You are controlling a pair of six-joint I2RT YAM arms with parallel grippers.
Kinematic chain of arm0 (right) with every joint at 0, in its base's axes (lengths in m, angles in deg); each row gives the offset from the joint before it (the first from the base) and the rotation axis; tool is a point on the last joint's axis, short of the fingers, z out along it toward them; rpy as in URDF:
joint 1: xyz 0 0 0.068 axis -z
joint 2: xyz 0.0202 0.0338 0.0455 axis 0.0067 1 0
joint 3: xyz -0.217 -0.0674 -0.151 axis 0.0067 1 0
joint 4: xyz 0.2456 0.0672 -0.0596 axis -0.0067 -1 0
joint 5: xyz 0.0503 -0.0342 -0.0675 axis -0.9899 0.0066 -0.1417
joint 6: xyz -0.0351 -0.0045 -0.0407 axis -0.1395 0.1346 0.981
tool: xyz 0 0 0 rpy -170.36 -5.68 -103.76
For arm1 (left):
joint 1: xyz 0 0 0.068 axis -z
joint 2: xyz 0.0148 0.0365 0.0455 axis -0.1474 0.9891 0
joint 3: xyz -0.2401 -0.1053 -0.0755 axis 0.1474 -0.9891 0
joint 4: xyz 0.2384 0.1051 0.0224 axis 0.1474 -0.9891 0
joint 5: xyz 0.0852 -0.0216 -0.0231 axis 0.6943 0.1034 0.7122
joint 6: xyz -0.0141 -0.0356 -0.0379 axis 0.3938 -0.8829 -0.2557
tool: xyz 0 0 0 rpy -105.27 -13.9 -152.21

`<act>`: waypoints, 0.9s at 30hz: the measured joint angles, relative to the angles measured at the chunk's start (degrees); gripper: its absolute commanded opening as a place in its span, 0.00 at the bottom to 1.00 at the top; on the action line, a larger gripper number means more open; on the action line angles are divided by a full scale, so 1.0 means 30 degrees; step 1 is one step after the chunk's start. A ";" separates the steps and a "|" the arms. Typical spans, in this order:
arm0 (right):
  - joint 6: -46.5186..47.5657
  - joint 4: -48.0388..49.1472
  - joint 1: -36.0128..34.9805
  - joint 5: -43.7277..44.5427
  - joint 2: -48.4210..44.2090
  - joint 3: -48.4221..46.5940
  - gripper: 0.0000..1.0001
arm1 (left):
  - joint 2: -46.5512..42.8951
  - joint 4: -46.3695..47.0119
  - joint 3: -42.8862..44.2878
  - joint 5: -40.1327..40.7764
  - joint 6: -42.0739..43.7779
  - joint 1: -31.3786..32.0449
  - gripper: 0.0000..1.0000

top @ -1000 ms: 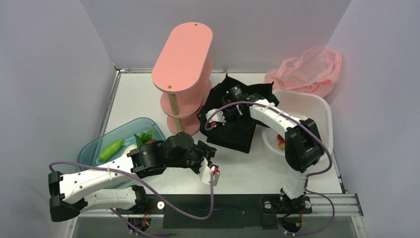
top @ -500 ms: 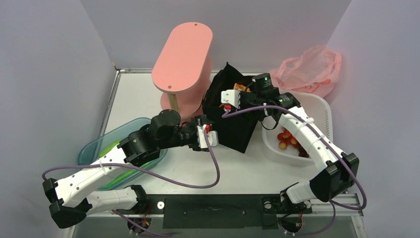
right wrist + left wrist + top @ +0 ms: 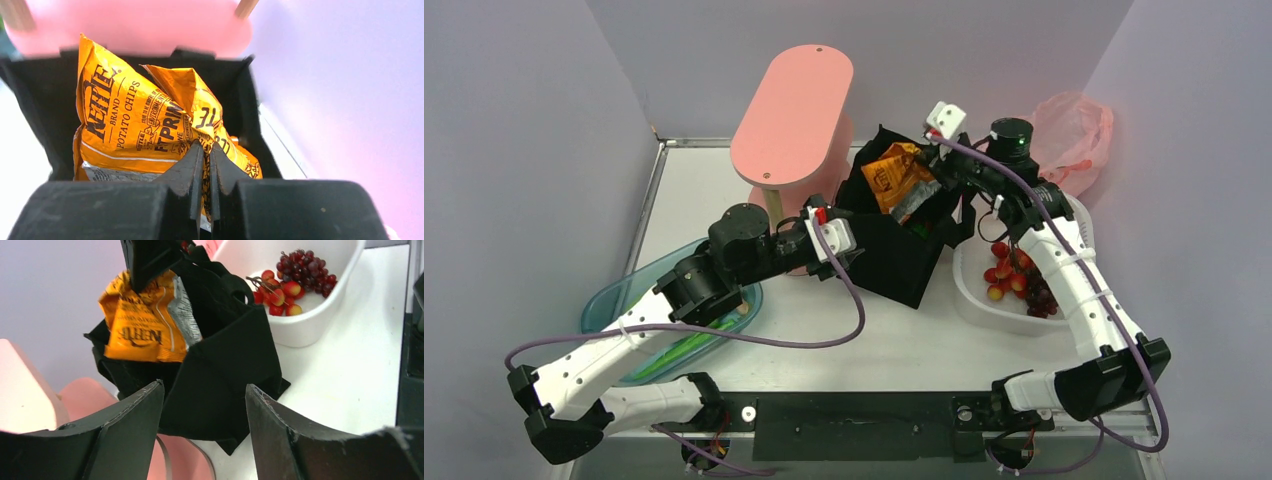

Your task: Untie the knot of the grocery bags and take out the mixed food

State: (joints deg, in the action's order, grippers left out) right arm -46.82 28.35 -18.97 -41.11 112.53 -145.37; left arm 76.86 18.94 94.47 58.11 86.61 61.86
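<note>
Since a moment earlier, the right gripper (image 3: 927, 186) had risen out of the black tote (image 3: 904, 262) with the chip packet (image 3: 892, 176). The left gripper (image 3: 854, 243) had moved up to the tote's 9 o'clock side.

From overhead, the packet hung above the tote's open mouth, pinched at its 3 o'clock edge. The pink plastic bag (image 3: 1074, 132) lay at the table's 2 o'clock corner, apart from both arms. At 3 o'clock of the tote sat the white basin (image 3: 1081, 228) with the grape bunch (image 3: 1036, 292) and small red and yellow fruits (image 3: 999, 277). The pink shelf stand (image 3: 792, 100) stood at 10 o'clock of the tote and the blue tub (image 3: 609, 300) at 8 o'clock.

In the left wrist view, the left gripper (image 3: 204, 387) was about half open and grasped nothing, with the tote (image 3: 225, 360) facing it. The packet (image 3: 142, 322) dangled at 11 o'clock from the right gripper (image 3: 145, 270), and the basin (image 3: 345, 270) sat at 1 o'clock.

In the right wrist view, the right gripper (image 3: 206, 150) was clenched on the packet's (image 3: 125, 120) crumpled edge. The tote (image 3: 40, 95) lay open behind it.
</note>
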 measured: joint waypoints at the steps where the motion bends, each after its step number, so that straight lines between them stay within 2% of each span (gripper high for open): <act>1: -0.1013 0.0721 0.0124 0.0015 -0.0146 -0.0168 0.00 | 0.0073 0.0168 0.0095 0.0182 -0.0095 -0.0066 0.59; 8: -0.7140 0.4590 0.0277 0.0393 -0.0947 -0.1421 0.00 | 0.1326 0.0816 0.2178 0.1005 -0.0546 -0.0678 0.60; 13: -1.0462 0.6492 0.0590 0.1093 -0.1654 -0.1909 0.00 | 0.1647 0.1166 0.3104 0.1443 -0.1209 -0.1217 0.66; 21: -1.4287 0.8080 0.0685 0.1661 -0.2674 -0.1923 0.00 | 0.1880 0.2353 0.3963 0.0386 -0.4262 -0.1457 0.68; 27: -1.5125 0.8094 0.0568 0.1523 -0.3169 -0.1770 0.00 | 0.3381 0.3067 0.5319 0.0495 -0.6229 -0.1311 0.68</act>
State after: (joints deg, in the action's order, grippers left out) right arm -92.20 52.64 -17.27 -36.54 103.02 -150.68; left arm 87.00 28.15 110.42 59.60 67.93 57.93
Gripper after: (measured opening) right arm 0.018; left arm 0.675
